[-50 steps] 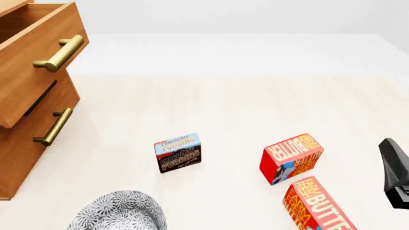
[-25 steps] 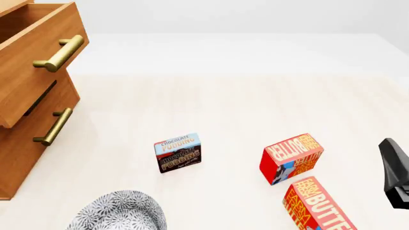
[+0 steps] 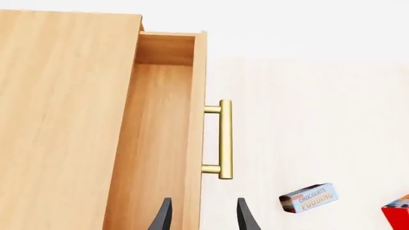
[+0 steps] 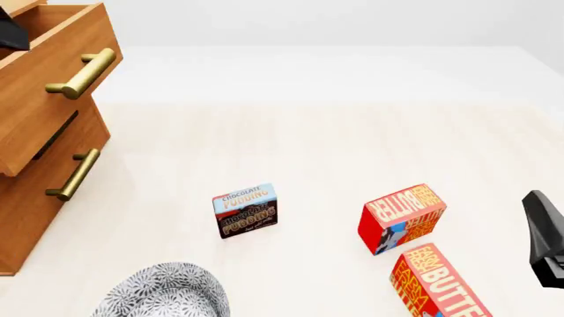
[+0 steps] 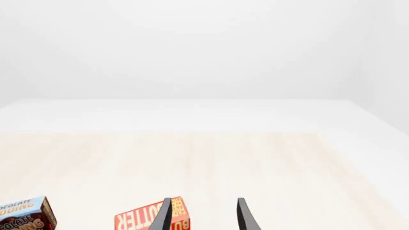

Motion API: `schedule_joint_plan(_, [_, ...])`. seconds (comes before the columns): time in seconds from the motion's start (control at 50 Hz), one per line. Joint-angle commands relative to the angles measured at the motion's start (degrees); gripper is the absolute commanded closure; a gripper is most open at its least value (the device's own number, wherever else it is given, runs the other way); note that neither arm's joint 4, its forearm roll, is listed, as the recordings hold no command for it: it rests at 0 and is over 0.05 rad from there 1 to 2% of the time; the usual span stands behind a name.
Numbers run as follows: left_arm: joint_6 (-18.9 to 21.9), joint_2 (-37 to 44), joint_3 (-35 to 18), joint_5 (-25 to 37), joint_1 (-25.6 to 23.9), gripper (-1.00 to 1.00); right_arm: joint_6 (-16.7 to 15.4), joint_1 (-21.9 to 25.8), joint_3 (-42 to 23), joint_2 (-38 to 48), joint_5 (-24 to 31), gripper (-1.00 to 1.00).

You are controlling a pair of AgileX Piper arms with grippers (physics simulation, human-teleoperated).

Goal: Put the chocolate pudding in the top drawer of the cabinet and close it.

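Observation:
The chocolate pudding stands on the table ahead of the patterned bowl; it also shows in the left wrist view and the right wrist view. The cabinet stands at the left with its top drawer pulled out. The drawer's light wood inside looks empty, and its brass handle faces the table. My left gripper is open and empty above the drawer's front, just a dark tip in the front view. My right gripper is open and empty at the right edge.
Two red-and-orange butter boxes lie right of the pudding, close to my right gripper. A grey patterned bowl sits at the front edge. A lower drawer with a brass handle is slightly ajar.
My left gripper has come into the front view at the top left corner, over the open top drawer. The right arm and the boxes have not moved.

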Motion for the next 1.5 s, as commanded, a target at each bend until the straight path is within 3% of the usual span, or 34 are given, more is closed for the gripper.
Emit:
schedule_joint_plan(0.02, [0.7,-0.3,4.1,-2.0,1.0,-1.0,0.1,0.0,0.2,0.1,-0.2,-1.0])
schedule_joint_plan(0.08, [3.1,-0.3,5.1,-3.1,2.7,-1.0,0.0,0.0,0.2,0.1,-0.2,-1.0])
schedule_joint_plan(0.2, [1.4,-0.2,7.5,-4.1,1.0,-1.0,0.1,0.0,0.2,0.0,-0.2,-1.0])
schedule_joint_plan(0.5, [1.6,0.2,12.4,-6.3,-2.2,-1.0,0.1,0.0,0.2,0.1,-0.2,-1.0])
schedule_joint_plan(0.94, [0.4,-1.2,16.2,-6.8,-6.2,-1.0,0.0,0.0,0.2,0.1,-0.2,-1.0])
schedule_joint_plan(1.5, [1.7,0.7,21.6,-11.7,-9.3,-1.0,0.1,0.0,0.2,0.1,-0.2,-1.0])
